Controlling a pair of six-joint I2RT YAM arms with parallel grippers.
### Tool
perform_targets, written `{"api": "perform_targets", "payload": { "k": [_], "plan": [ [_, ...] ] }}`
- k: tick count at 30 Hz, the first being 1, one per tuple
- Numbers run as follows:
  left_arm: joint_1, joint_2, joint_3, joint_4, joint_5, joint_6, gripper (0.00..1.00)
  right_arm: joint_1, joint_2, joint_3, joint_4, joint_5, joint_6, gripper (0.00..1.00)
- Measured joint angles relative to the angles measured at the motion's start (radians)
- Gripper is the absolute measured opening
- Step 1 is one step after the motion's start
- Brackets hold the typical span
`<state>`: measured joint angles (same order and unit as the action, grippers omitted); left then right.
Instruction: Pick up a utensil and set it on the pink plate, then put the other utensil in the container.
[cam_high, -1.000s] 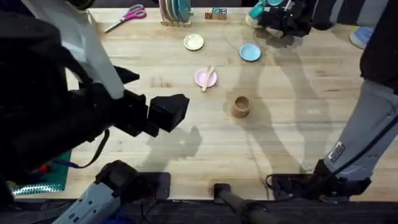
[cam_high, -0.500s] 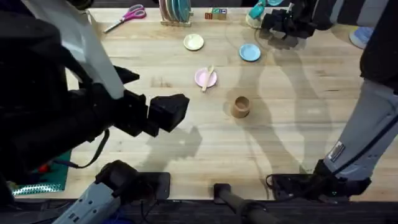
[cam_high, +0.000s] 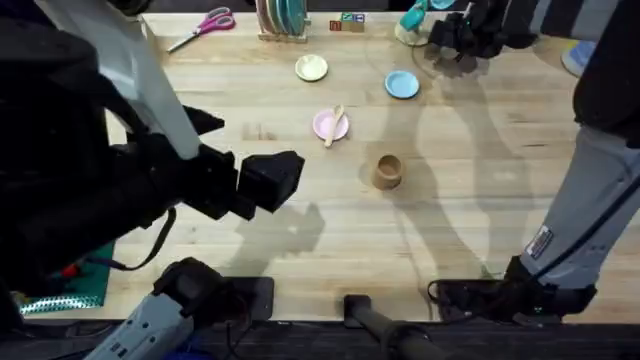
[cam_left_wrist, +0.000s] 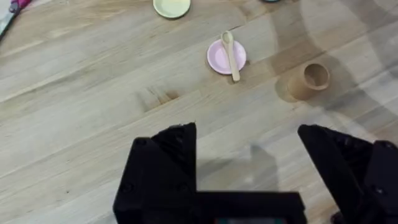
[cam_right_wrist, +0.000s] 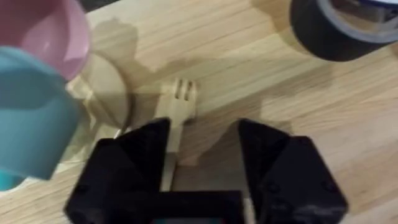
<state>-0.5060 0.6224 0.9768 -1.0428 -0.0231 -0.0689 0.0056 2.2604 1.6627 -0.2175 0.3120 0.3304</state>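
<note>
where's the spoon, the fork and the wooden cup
spoon (cam_left_wrist: 231, 55), left wrist view, middle of its handle, lying on the pink plate
fork (cam_right_wrist: 178, 99), right wrist view, neck just below the prongs
wooden cup (cam_high: 388, 171), overhead view, its outer wall

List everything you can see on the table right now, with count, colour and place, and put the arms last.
Small round pale pink plate: 1, pink, table centre.
Round-ended pale wooden spoon: 1, pale wood, lying across the pink plate.
Tan-brown cylindrical cup: 1, brown, upright, nearer the arm bases than the plate.
Cream-yellow plate: 1, yellow, far centre.
Light blue plate: 1, blue, far, right of centre.
Pale wooden fork: 1, pale wood, flat on the table between the right gripper's fingers.
Pink-handled scissors: 1, far left.
Dish rack: 1, far edge, holding plates.
Black tape roll: 1, near the fork.
Left gripper: black, open, above bare table.
Right gripper: black, open, far right.
</note>
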Motion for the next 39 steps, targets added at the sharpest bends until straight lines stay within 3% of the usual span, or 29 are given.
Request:
{"api": "perform_targets", "payload": {
  "k": [2, 5, 11, 14, 23, 29, 39],
  "plan": [
    [0.0, 0.0, 0.0, 0.0, 0.0, 0.0, 0.995, -0.005, 0.0, 0.001, -0.006, 0.006, -0.001, 0.573],
    [0.0, 0.0, 0.0, 0.0, 0.0, 0.0, 0.995, -0.011, 0.0, 0.005, -0.02, 0.019, 0.001, 0.263],
    [0.0, 0.0, 0.0, 0.0, 0.0, 0.0, 0.995, -0.013, 0.0, 0.006, -0.026, 0.029, 0.002, 0.196],
    [0.0, 0.0, 0.0, 0.0, 0.0, 0.0, 0.995, -0.013, 0.0, 0.009, -0.026, 0.039, 0.002, 0.046],
    [0.0, 0.0, 0.0, 0.0, 0.0, 0.0, 0.995, -0.012, 0.0, 0.01, -0.026, 0.041, -0.004, 0.037],
    [0.0, 0.0, 0.0, 0.0, 0.0, 0.0, 0.995, 0.004, -0.002, 0.01, -0.032, 0.043, -0.1, 0.03],
    [0.0, 0.0, 0.0, 0.0, 0.0, 0.0, 0.995, 0.07, -0.077, 0.007, -0.217, 0.004, -0.178, 0.031]
  ]
}}
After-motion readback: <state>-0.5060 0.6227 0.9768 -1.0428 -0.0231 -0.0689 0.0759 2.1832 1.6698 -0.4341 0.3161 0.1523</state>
